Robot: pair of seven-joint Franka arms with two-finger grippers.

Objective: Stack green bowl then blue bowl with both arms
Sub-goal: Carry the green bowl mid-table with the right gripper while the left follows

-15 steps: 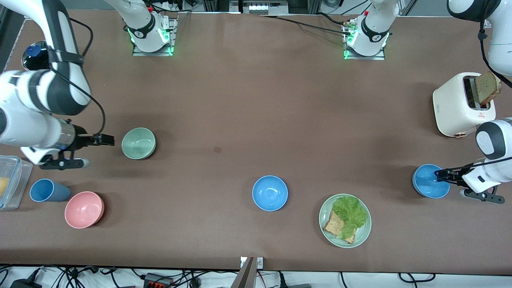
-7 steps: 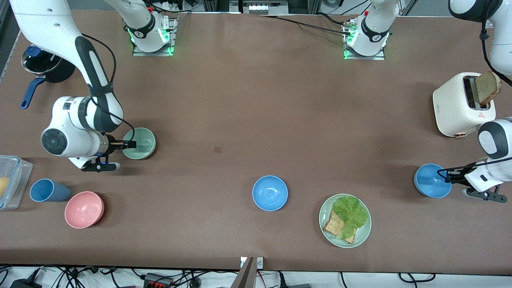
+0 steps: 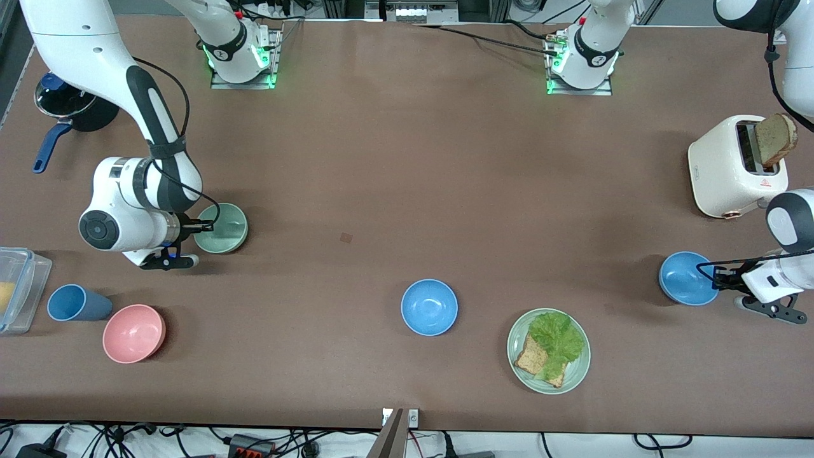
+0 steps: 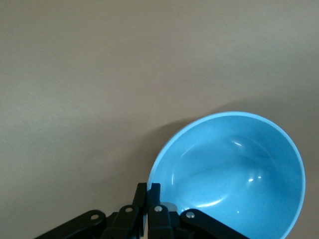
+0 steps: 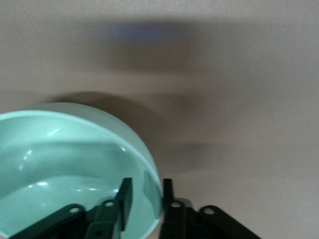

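Note:
The green bowl [image 3: 225,230] stands toward the right arm's end of the table. My right gripper [image 3: 206,225] is open and straddles its rim, one finger inside and one outside, as the right wrist view [image 5: 145,194] shows over the bowl [image 5: 65,164]. One blue bowl [image 3: 685,278] is at the left arm's end. My left gripper [image 3: 713,278] is shut on its rim, seen in the left wrist view [image 4: 148,191] with the bowl [image 4: 234,169] tilted. A second blue bowl [image 3: 429,307] sits mid-table, nearer the camera.
A pink bowl [image 3: 133,333], blue cup [image 3: 76,303] and clear container [image 3: 16,289] lie near the right arm's end. A green plate [image 3: 577,374] with lettuce and toast sits beside the middle blue bowl. A toaster [image 3: 731,166] and a dark pot [image 3: 73,105] stand farther back.
My right gripper has moved in over the green bowl's rim. My left gripper has closed on the blue bowl's rim, and the bowl has shifted a little away from the camera.

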